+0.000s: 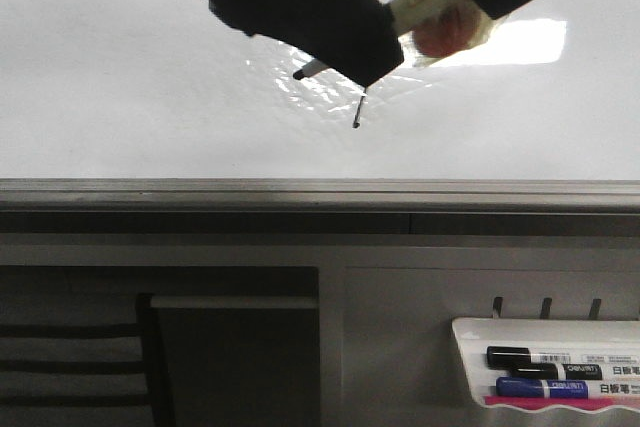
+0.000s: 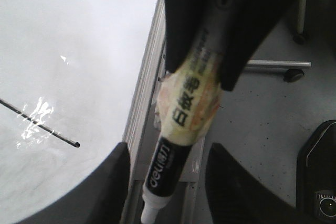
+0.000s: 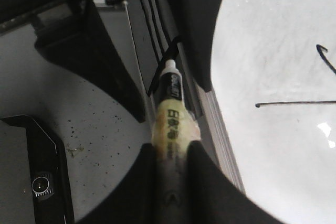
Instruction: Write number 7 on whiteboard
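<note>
Left wrist view: a taped whiteboard marker (image 2: 181, 129) sits clamped in a black pincer (image 2: 220, 30), white end pointing away. Whiteboard (image 2: 68, 77) carries one thin black stroke (image 2: 39, 123) across a wrinkled shiny patch (image 2: 34, 124). Grey metal edge rail (image 2: 144, 87) borders the board.

The front camera faces the whiteboard (image 1: 120, 77) head-on from close by. Both wrist cameras look along a marker (image 2: 181, 129), sharing the board's grey rail (image 3: 220, 129) and floor.

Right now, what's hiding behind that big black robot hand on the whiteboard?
Only the lower end of a thin black marker stroke shows on the glossy white whiteboard. The black robot hand covers the rest.
</note>
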{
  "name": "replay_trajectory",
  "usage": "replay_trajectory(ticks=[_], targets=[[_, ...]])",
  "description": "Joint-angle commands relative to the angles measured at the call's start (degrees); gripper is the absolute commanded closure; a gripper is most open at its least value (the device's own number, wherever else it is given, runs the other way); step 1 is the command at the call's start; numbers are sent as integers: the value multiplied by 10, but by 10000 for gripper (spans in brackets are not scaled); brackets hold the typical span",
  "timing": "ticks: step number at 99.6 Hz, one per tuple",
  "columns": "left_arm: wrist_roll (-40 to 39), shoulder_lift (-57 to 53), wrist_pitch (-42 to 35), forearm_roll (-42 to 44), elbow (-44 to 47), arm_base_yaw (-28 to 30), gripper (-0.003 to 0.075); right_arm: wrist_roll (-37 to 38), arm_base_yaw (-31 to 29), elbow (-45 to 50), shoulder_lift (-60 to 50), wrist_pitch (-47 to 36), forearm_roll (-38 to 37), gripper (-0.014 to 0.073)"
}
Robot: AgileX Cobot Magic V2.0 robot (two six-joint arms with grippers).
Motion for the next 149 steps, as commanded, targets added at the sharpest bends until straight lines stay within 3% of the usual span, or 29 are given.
replay_trajectory(ticks=[1, 41, 77, 104, 125, 135, 149], targets=[[-1, -17, -36, -8, -21, -3, 407, -7, 0, -19, -11, -20, 11, 638], [-1, -17, -36, -8, -21, -3, 407, -7, 0, -19, -11, -22, 54, 638], [-1, -17, -35, -8, -21, -3, 412, -7, 0, -19, -11, -20, 35, 638], [-1, -17, -35, -8, -21, -3, 639, -7, 0, -19, -10, -18, 47, 638], [-1, -17, -35, -8, -21, -3, 741, -7, 0, -19, -10, -17, 47, 633], [-1, -22, -22, 8, -21, -3, 741, -7, 0, -19, -12, -20, 38, 533], [-43, -41, 21, 46, -21, 15, 741, 34, -19, -20, -32, -24, 37, 265]])
